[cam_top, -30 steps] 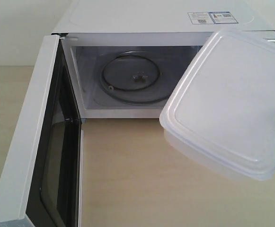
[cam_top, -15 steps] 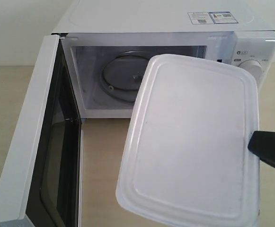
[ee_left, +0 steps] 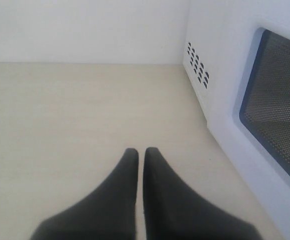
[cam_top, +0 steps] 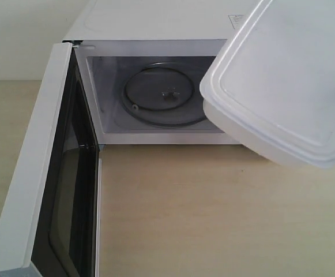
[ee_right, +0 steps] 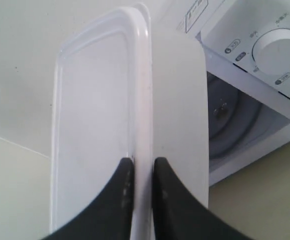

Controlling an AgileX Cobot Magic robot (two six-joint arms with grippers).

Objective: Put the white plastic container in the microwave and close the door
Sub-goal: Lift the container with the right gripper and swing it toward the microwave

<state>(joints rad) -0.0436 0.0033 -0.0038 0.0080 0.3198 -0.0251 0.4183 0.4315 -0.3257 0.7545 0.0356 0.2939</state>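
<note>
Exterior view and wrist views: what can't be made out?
- White countertop microwave: dials hidden by the translucent-white rectangular plastic container, exterior view.
- Right gripper: outside the exterior view's edge.
- Container's contents: cloudy lid and walls hide them, exterior and right wrist views.
- Sticker text: too small, right wrist view.

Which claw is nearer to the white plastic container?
Right. The right claw grips the white plastic container by its rim; the left claw sits shut over the table beside the door, away from it.

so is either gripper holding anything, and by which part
The right gripper holds the white plastic container, pinching its edge rim where the lid meets the box. The left gripper is shut and holds nothing.
</note>
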